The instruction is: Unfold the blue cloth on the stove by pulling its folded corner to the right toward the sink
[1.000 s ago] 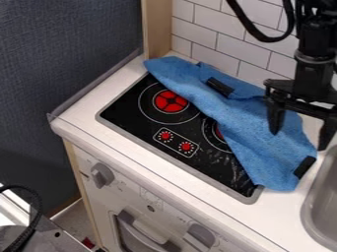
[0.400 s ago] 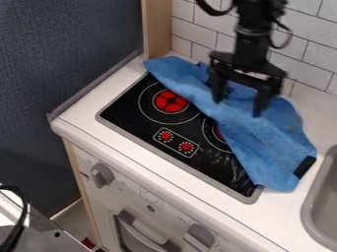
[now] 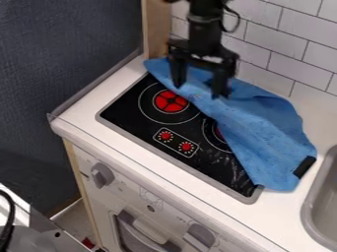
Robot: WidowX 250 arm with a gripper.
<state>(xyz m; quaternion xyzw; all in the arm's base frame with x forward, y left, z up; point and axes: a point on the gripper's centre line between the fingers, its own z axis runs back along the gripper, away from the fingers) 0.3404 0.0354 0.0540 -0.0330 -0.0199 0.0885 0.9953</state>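
One blue cloth [image 3: 260, 125] we see across stove [image 3: 125, 110] and counter [image 3: 319, 115] | long axis: upper left to lower right, black-patched end near sink [image 3: 316, 209] | gripper [image 3: 197, 92] is open over its upper part | cloth hides part of right burner [image 3: 218, 133]; sink is cut off; dark spot by one fingertip we cannot make out

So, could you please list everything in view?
Cloth: 1, blue, partly over stove
Patch: at least 1, black, on cloth
Stove: 1, black, on counter
Burners: 2, red, on stove
Dials: 2, red, on stove
Counter: 1, white, around stove
Knobs: 2, grey, below counter
Handle: 1, white, bottom
Sink: 1, grey, right edge
Tiles: many, white, back wall
Post: 1, wood-coloured, back
Wall: 1, dark blue, left
Cable: 1, black, lower left
Arm: 1, black, top
Hand: 1, black, over cloth, open
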